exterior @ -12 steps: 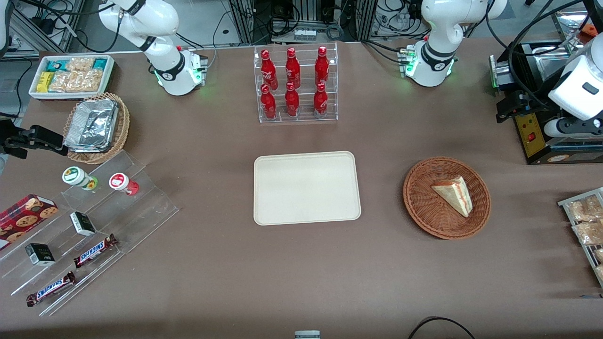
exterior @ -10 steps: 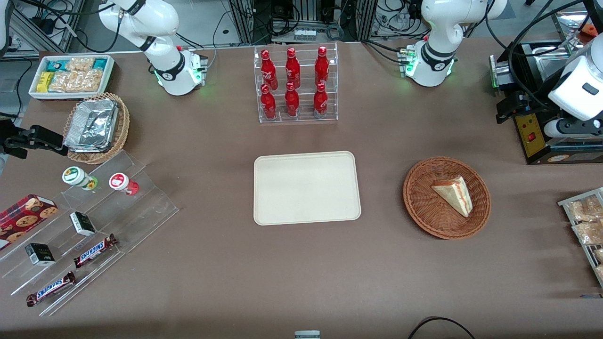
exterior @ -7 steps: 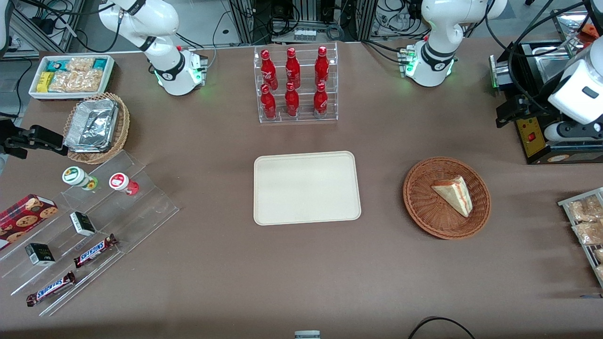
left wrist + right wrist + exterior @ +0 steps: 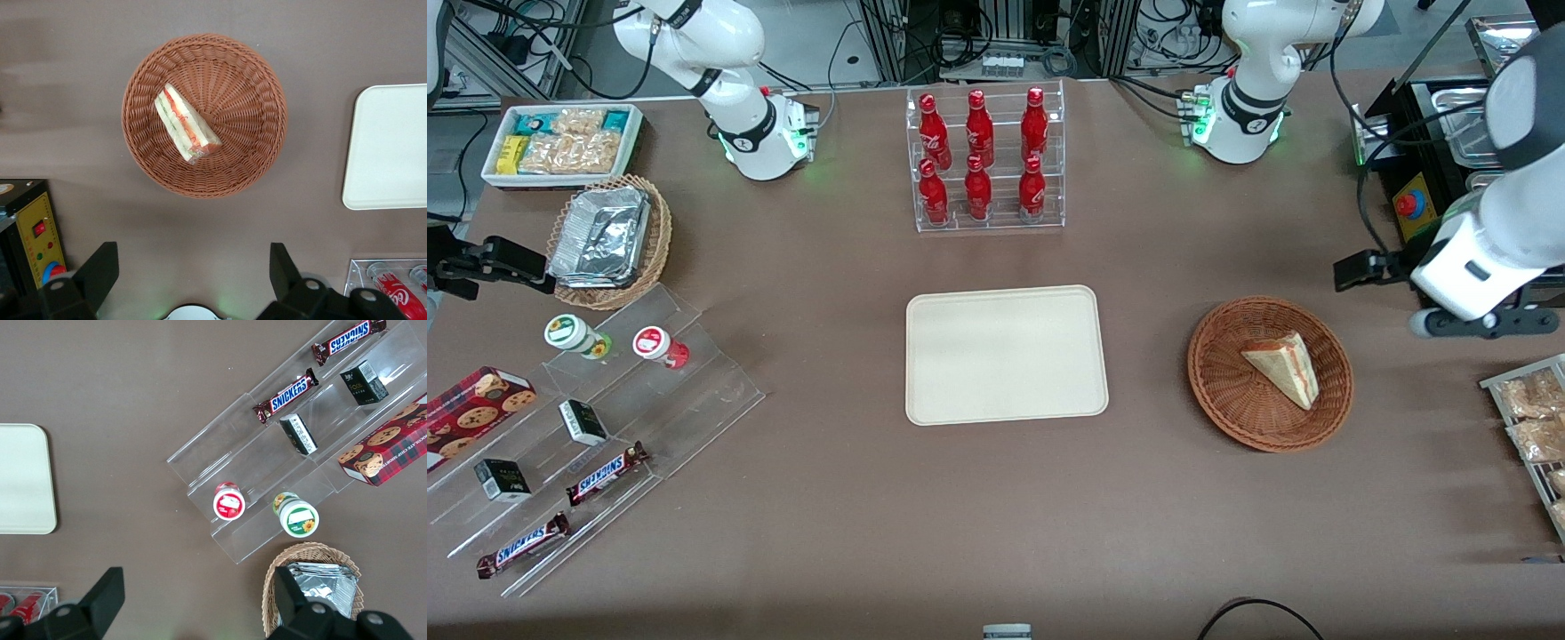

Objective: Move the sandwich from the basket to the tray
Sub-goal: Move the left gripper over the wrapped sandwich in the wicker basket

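The sandwich (image 4: 1282, 366) (image 4: 185, 123), a pale wedge with red and green filling, lies in the round reddish-brown basket (image 4: 1218, 391) (image 4: 253, 153). The cream tray (image 4: 1005, 356) (image 4: 393, 147) rests flat and bare at mid-table, toward the parked arm's end from the basket. My left gripper (image 4: 1474, 325) (image 4: 192, 257) hangs high above the table, a little farther from the front camera than the basket and toward the working arm's end. It is open wide, with nothing between its fingers.
A clear rack of red bottles (image 4: 985, 160) (image 4: 393, 287) stands farther back than the tray. A black control box (image 4: 1414, 213) (image 4: 33, 233) and a wire rack of snack packets (image 4: 1534, 418) sit at the working arm's end. Acrylic steps with snacks (image 4: 605, 427) occupy the parked arm's end.
The left arm has swung away from the equipment at the table's end, toward the basket and nearer the front camera. Sandwich, basket and tray have not moved.
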